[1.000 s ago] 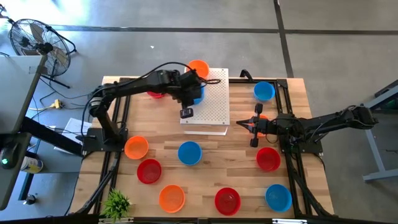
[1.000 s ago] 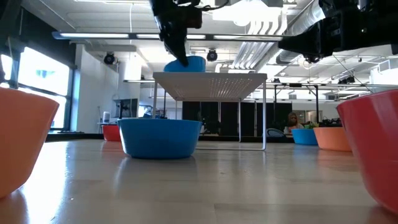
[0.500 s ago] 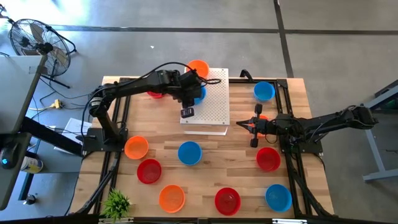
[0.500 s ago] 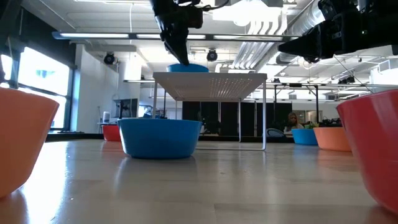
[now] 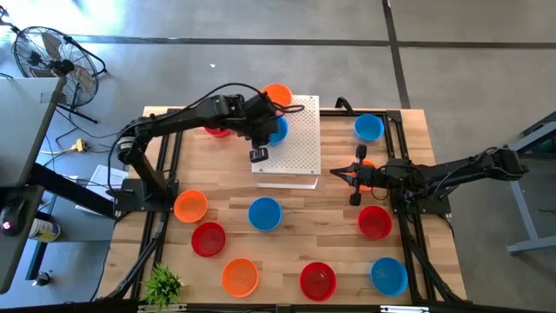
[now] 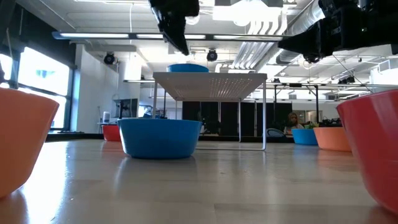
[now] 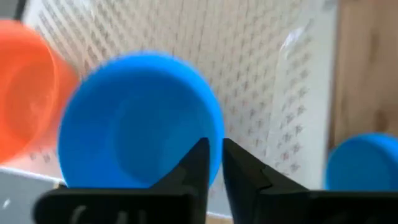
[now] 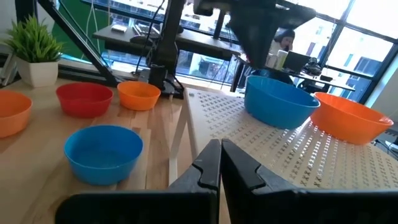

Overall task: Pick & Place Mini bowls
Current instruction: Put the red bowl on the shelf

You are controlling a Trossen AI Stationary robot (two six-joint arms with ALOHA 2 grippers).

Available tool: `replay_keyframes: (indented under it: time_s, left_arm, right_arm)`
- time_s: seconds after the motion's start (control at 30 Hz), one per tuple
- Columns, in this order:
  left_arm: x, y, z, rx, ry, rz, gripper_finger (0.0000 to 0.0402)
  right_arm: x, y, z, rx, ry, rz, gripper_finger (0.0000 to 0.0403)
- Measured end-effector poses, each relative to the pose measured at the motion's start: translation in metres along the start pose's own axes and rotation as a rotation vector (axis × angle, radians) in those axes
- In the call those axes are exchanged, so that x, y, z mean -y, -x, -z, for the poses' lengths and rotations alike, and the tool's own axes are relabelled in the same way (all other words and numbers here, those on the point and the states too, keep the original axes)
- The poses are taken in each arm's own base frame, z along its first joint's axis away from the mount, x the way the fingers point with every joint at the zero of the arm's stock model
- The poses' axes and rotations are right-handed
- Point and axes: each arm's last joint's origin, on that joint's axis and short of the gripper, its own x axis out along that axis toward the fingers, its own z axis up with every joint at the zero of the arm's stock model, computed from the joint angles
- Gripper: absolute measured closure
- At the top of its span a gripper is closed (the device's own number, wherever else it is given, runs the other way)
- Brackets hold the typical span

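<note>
Both arms are dark, nearly black, built of slim tubular links with thicker rounded joints. Black cables loop loosely above the left arm (image 5: 187, 117) and trail along it. Its base is a squat dark block near the counter (image 5: 287, 239) edge, joined to thin black frame rails. The left gripper (image 7: 213, 163) has two dark, flat, wedge-shaped fingers tapering to narrow tips. The right gripper (image 8: 220, 162) has the same pointed dark fingers, and the right arm (image 5: 460, 171) partly hides an orange bowl beneath its wrist.
</note>
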Motion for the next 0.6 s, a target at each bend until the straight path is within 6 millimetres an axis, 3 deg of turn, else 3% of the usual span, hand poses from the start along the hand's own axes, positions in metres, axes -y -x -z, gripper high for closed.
replay_keyframes:
  time_s: [0.1, 0.2, 0.37, 0.6]
  left_arm:
    - [0.001, 0.013, 0.001, 0.073, 0.011, 0.027, 0.0397]
    - [0.002, 0.026, 0.006, 0.198, 0.024, 0.007, 0.0394]
    - [0.008, 0.029, 0.038, 0.312, 0.058, -0.012, 0.0399]
    - [0.021, 0.017, 0.099, 0.507, 0.143, 0.002, 0.0400]
  right_arm:
    - [0.000, 0.000, 0.000, -0.005, -0.001, -0.001, 0.0402]
    - [0.000, 0.000, 0.001, -0.015, -0.001, -0.004, 0.0402]
    - [0.000, 0.000, 0.002, -0.019, -0.005, -0.004, 0.0402]
    - [0.000, 0.000, 0.002, -0.017, -0.025, 0.000, 0.0402]
